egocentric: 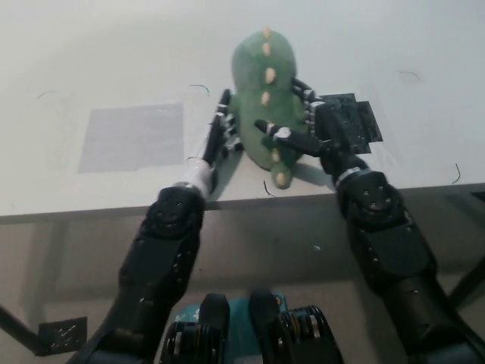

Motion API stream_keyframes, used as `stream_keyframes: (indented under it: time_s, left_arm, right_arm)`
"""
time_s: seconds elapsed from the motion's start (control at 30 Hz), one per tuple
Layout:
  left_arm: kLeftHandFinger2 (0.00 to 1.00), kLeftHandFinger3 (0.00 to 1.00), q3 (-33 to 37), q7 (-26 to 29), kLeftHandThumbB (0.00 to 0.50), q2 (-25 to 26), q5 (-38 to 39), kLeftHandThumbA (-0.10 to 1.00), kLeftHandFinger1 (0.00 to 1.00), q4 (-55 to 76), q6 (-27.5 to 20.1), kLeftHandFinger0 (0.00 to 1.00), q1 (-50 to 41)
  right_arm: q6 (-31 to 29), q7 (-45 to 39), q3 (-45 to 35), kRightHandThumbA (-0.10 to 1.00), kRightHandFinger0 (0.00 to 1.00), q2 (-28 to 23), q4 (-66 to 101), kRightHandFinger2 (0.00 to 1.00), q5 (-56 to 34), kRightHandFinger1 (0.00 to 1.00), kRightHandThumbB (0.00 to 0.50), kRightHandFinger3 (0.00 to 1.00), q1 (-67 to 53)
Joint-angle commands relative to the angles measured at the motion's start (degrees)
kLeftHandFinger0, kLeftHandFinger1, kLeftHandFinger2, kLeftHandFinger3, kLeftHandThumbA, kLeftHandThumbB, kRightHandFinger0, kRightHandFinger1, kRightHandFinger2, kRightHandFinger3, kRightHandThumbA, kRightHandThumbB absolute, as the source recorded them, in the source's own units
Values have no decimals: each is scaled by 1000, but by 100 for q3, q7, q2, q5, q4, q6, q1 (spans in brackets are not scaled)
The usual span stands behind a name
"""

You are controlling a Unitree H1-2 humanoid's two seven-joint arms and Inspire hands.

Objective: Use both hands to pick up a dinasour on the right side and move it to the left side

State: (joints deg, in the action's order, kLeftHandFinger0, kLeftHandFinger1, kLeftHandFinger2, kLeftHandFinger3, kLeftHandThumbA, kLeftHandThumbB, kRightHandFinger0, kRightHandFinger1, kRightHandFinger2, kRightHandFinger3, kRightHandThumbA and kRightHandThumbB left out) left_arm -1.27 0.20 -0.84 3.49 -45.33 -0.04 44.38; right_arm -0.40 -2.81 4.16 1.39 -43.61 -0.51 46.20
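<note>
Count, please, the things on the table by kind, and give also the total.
Green plush dinosaur, pressed between the left hand and the right hand: 1
Grey square patch on the table: 1
Dark square patch, partly behind the right hand: 1
Total: 3

A white table point(114, 61) bears a grey patch point(132, 136) above brownish floor point(68, 265).

a lab-like test space: bare white table point(114, 61) with taped grey point(132, 136) and black point(358, 121) marker patches.
</note>
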Motion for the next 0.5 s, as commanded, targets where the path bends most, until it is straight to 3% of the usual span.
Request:
stream_keyframes:
  time_s: [0.0, 0.07, 0.13, 0.2, 0.27, 0.4, 0.47]
  left_arm:
    - [1000, 1000, -25, -241, 197, 62, 143, 1000, 1000, 659, 611, 1000, -139]
    - [1000, 1000, -49, -267, 221, 78, 192, 1000, 1000, 749, 651, 1000, -211]
    - [1000, 1000, -57, -260, 207, 220, 148, 1000, 1000, 996, 583, 1000, -463]
    - [1000, 1000, -81, -286, 223, 272, 169, 1000, 1000, 988, 488, 1000, -517]
    - [1000, 1000, -172, -411, 167, 459, 266, 1000, 1000, 1220, 326, 1000, -811]
    - [1000, 1000, -262, -422, 147, 598, 371, 1000, 1000, 1625, 351, 1000, -1091]
    - [1000, 1000, -384, -488, 201, 678, 525, 1000, 1000, 2024, 259, 1000, -1465]
  right_arm:
    - [117, -245, 314, 1000, 960, 459, -272, 1000, 153, 1000, 254, 1000, 296]
    - [82, -237, 342, 1000, 993, 485, -325, 1000, 175, 1000, 259, 1000, 320]
    - [101, -167, 502, 1000, 1000, 630, -418, 1000, 346, 1000, 181, 1000, 391]
    - [165, -196, 590, 1000, 1000, 645, -407, 1000, 413, 1000, 178, 1000, 406]
    - [301, -202, 804, 1000, 1000, 813, -315, 1000, 509, 1000, 152, 1000, 380]
    - [100, -134, 969, 1000, 1000, 982, -536, 1000, 636, 1000, 164, 1000, 497]
    - [144, -189, 1203, 1000, 1000, 1067, -305, 1000, 791, 1000, 153, 1000, 367]
